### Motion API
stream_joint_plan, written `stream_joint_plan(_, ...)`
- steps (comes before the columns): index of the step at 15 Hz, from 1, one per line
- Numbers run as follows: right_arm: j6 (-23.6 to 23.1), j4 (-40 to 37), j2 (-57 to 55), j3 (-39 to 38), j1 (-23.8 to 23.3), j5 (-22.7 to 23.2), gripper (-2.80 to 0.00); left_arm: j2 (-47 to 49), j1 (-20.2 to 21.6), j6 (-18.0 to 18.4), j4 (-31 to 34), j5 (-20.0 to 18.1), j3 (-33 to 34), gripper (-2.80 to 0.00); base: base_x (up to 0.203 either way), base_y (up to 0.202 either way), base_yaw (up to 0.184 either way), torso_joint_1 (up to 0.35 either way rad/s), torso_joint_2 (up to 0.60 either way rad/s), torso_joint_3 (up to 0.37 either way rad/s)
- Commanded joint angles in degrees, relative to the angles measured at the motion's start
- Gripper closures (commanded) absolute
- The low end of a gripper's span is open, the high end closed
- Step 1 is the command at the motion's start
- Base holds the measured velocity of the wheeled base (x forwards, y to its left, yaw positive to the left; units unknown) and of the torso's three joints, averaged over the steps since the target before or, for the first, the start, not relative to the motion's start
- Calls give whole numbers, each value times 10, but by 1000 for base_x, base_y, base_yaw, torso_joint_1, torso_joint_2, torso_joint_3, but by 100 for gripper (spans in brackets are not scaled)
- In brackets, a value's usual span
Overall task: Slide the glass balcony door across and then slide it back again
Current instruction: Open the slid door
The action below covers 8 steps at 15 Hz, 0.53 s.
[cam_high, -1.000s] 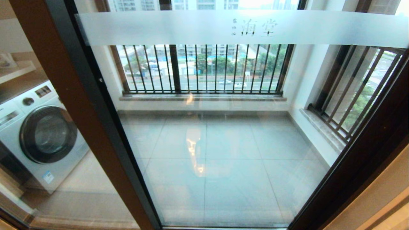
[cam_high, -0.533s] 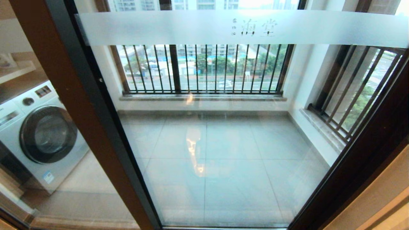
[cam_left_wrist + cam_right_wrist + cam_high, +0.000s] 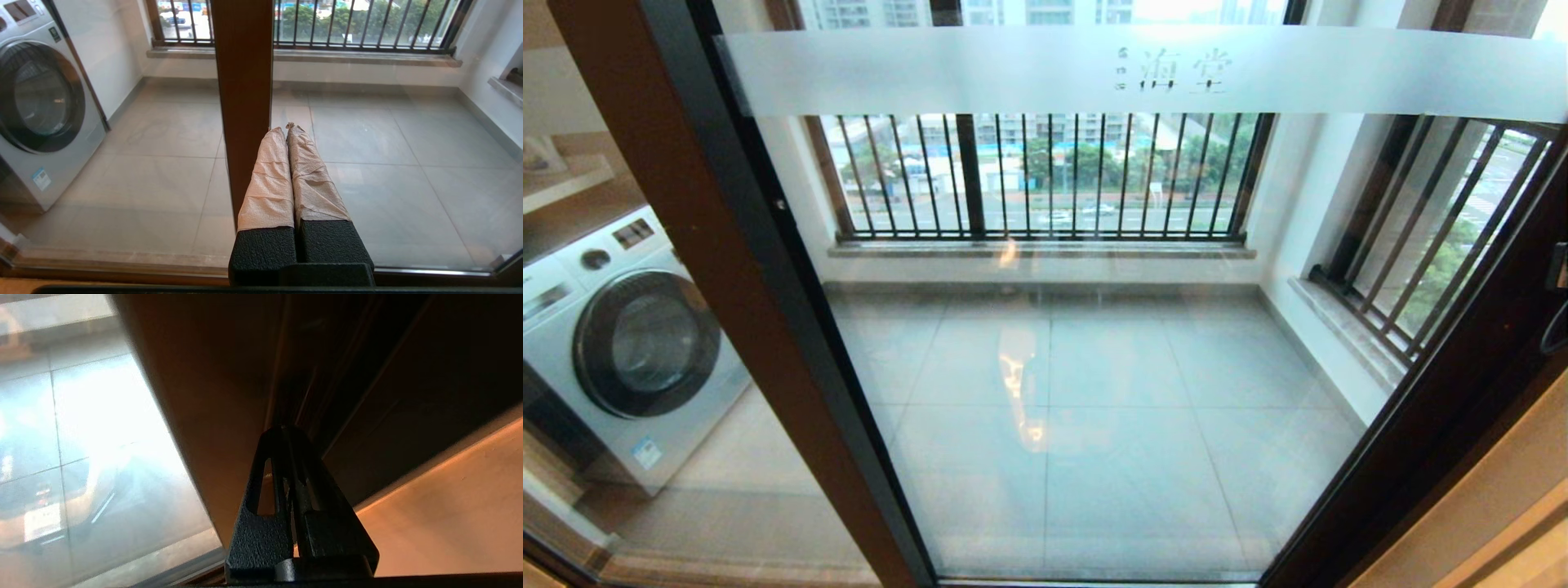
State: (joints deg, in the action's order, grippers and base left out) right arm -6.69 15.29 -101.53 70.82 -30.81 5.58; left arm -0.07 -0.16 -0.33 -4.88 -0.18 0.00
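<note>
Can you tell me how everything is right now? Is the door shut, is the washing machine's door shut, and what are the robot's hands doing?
Glass balcony door: slid fully across, its right stile against the frame.
Washing machine: round door shut.
Left gripper: fingers shut, holding nothing, pointing at the brown-framed panel.
Right gripper: fingers shut, empty, tips close to the door's dark stile; contact unclear.

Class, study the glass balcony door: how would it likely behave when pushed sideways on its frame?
The glass balcony door is a tall framed pane, so probably stiff and heavy, starting slowly. Its smooth glass looks slippery; pushing the dark stile, where the right end effector points, seems safer.
</note>
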Motion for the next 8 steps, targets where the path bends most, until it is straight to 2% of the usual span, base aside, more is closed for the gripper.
stream_joint_plan(1,-1,1,-13,7,0,-2,0,1,0,0,0,0,19,0,0,0,0,0,0,0)
stream_joint_plan(8,-3,1,14,-18,-1,-7,0,1,0,0,0,0,19,0,0,0,0,0,0,0)
